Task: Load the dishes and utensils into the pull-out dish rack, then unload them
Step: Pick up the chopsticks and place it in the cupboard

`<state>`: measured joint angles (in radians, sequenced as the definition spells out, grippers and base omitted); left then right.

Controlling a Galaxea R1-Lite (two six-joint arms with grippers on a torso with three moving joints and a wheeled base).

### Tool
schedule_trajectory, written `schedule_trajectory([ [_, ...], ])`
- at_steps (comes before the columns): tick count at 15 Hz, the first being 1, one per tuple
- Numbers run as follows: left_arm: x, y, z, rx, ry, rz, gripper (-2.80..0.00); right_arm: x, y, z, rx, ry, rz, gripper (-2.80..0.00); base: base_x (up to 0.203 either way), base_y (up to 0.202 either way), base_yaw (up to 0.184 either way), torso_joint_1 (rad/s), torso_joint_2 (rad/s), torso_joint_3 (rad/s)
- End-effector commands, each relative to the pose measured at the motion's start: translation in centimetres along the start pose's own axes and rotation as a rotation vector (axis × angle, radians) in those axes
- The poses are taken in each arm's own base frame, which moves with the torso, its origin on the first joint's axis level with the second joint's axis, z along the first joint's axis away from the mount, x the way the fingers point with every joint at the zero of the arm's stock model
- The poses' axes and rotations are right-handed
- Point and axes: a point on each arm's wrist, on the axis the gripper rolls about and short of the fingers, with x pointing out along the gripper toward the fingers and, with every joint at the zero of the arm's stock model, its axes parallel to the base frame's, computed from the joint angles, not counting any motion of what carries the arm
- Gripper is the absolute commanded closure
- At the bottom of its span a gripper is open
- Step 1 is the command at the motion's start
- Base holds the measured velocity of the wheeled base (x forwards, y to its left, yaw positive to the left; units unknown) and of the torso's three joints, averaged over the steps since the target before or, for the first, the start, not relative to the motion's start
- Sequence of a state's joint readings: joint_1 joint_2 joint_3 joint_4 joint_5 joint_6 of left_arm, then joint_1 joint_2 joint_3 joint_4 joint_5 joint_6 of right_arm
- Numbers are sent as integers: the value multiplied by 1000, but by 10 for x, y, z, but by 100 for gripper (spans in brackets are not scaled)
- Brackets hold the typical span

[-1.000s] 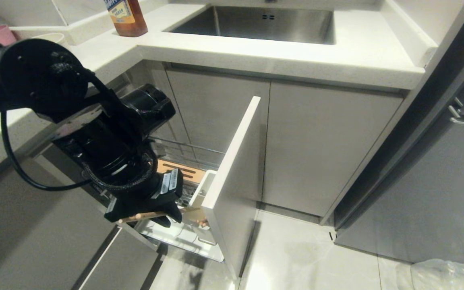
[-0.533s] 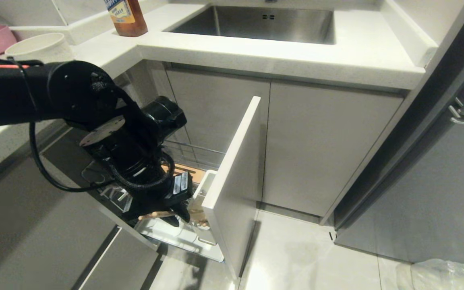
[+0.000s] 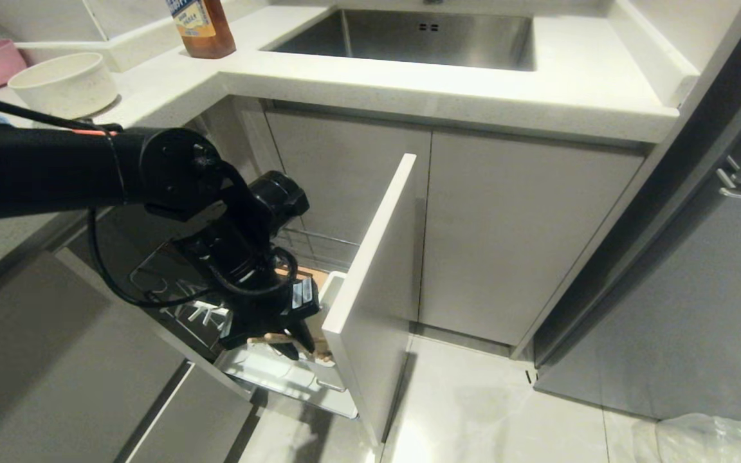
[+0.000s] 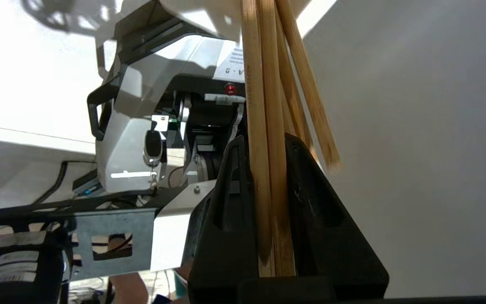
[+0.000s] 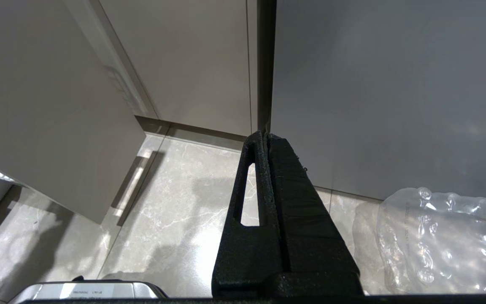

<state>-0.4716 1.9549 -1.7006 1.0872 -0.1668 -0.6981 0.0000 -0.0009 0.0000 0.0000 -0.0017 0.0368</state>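
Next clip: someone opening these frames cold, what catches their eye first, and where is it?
The black left arm dominates the head view's left half, its left pincer shut on wooden chopsticks low over the front of the pull-out dish rack, just behind the pale drawer front. Up on the counter, a cream bowl sits at far left. The right pincer hangs shut above the floor.
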Motion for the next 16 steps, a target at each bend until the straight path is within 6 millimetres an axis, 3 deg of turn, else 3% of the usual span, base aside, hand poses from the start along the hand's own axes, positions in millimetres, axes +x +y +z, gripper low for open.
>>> schedule_trajectory([
  [1,10,1,7,-19,21,18,0,0,0,0,0,1,0,0,0,0,0,0,0,0],
  [8,33,1,25,-47,48,25,0,0,0,0,0,1,0,0,0,0,0,0,0,0],
  [16,45,6,41,-79,51,6,0,0,0,0,0,1,0,0,0,0,0,0,0,0],
])
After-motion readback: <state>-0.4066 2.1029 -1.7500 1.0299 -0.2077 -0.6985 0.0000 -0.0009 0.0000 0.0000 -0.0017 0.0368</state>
